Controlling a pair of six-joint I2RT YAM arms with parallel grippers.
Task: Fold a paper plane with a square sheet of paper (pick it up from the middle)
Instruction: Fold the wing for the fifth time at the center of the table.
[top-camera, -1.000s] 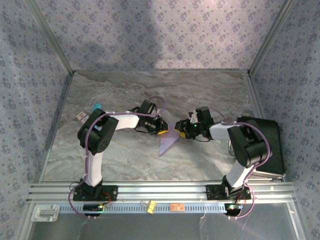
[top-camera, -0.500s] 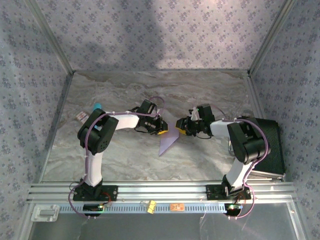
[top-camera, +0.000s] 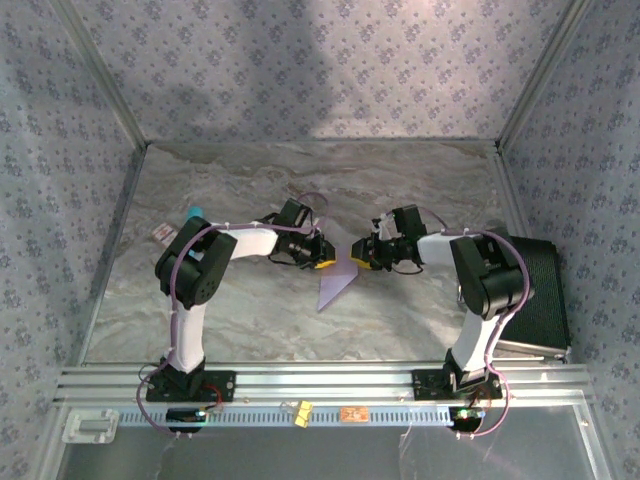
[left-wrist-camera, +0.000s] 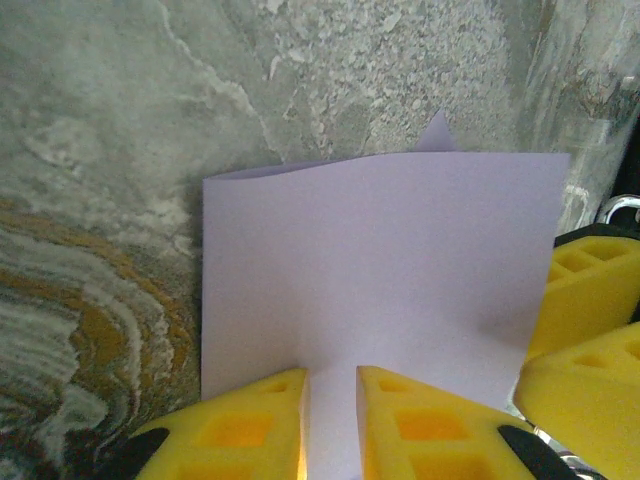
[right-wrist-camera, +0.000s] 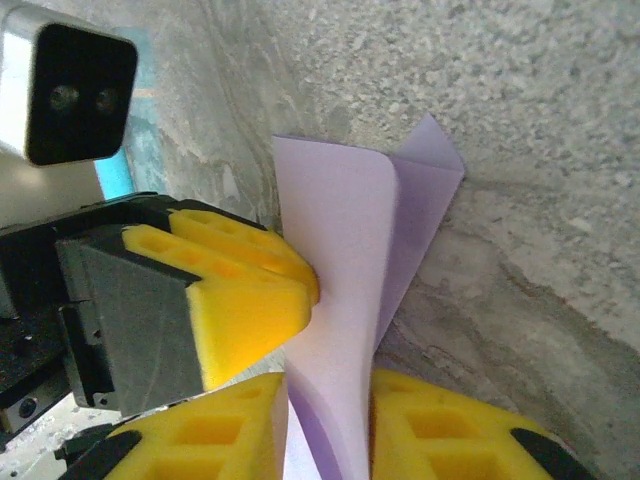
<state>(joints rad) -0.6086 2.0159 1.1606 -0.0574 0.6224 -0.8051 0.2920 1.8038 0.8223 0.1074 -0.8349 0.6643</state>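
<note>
Since a second ago right gripper (top-camera: 360, 256) has slid left and narrowed onto paper sheet (top-camera: 335, 285). Leftmost, left gripper (top-camera: 322, 262) resting against sheet's face, its jaws part-open. Paper sheet partly folded, at middle of worktop (top-camera: 250, 320), bridging both grippers, pointed corner toward arm bases. Right gripper closing around folded edge opposite.

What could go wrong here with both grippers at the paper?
1. The right gripper straddles the folded sheet right beside the left gripper; the two could collide.
2. The sheet's layers splay apart in the right wrist view; clamping may set a stray crease.
3. The left gripper only presses on it, so any pull might shift it.
</note>
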